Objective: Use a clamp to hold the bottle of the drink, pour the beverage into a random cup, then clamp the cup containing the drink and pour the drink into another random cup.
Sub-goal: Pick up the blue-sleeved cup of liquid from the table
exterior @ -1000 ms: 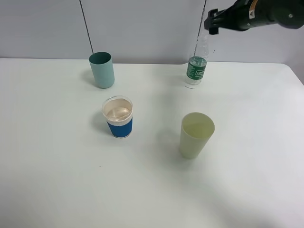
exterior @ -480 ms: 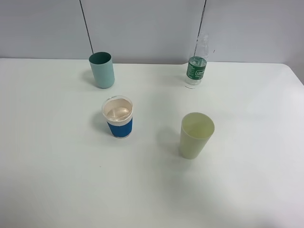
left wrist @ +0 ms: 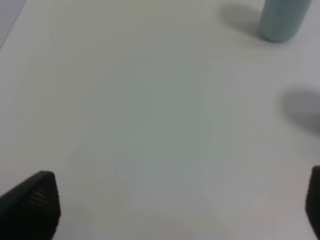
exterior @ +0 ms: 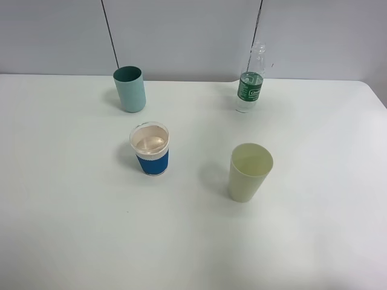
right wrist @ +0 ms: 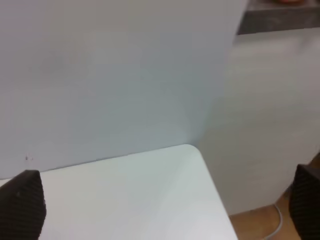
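Observation:
A clear bottle with a green label (exterior: pixel 251 81) stands upright at the back right of the white table (exterior: pixel 72 229). A teal cup (exterior: pixel 130 89) stands at the back left; it also shows in the left wrist view (left wrist: pixel 281 19). A clear cup with a blue sleeve (exterior: pixel 150 148) holds pale liquid near the middle. A pale yellow-green cup (exterior: pixel 249 171) stands right of it. Neither arm shows in the high view. My left gripper (left wrist: pixel 175 207) is open and empty above bare table. My right gripper (right wrist: pixel 165 210) is open and empty, facing the table's far right corner.
A grey panelled wall (exterior: pixel 181 36) runs behind the table. The right wrist view shows the table's corner edge (right wrist: pixel 197 152), a white panel beyond it and floor with a cable (right wrist: pixel 272 227) below.
The right arm, which was above the bottle's top a second ago, has left the high view. The bottle and cups have not moved.

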You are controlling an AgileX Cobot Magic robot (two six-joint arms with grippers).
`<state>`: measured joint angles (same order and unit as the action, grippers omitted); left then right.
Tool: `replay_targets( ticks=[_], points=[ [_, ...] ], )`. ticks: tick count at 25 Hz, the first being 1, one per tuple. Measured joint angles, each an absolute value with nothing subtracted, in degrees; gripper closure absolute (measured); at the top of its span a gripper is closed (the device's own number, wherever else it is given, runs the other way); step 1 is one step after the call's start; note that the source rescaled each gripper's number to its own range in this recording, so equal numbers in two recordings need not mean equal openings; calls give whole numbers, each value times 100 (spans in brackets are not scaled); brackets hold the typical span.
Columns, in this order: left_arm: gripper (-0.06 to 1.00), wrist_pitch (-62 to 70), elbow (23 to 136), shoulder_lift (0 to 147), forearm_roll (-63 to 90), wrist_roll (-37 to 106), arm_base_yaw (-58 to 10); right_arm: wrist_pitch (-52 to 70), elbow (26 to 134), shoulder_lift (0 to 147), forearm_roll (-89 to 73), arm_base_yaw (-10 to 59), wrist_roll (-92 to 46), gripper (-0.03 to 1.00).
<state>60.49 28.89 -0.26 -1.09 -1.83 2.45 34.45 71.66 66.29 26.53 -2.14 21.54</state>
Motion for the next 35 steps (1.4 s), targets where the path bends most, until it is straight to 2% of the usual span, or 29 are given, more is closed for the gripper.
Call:
replay_targets(
  ticks=[7, 20, 25, 35],
  points=[
    [-6, 6049, 2889, -26, -109, -183, 245, 4376, 7109, 5187, 2332, -253, 1573, 2],
    [-6, 6049, 2889, -26, -109, -183, 245, 4755, 4987, 1360, 2374, -234, 1376, 2],
    [-6, 6049, 2889, -26, -109, -183, 245, 5024, 4573, 628, 1771, -234, 997, -3],
    [-6, 6049, 2889, -26, -109, -183, 245, 5124, 3571, 162, 838, -234, 479, -3]
  ],
)
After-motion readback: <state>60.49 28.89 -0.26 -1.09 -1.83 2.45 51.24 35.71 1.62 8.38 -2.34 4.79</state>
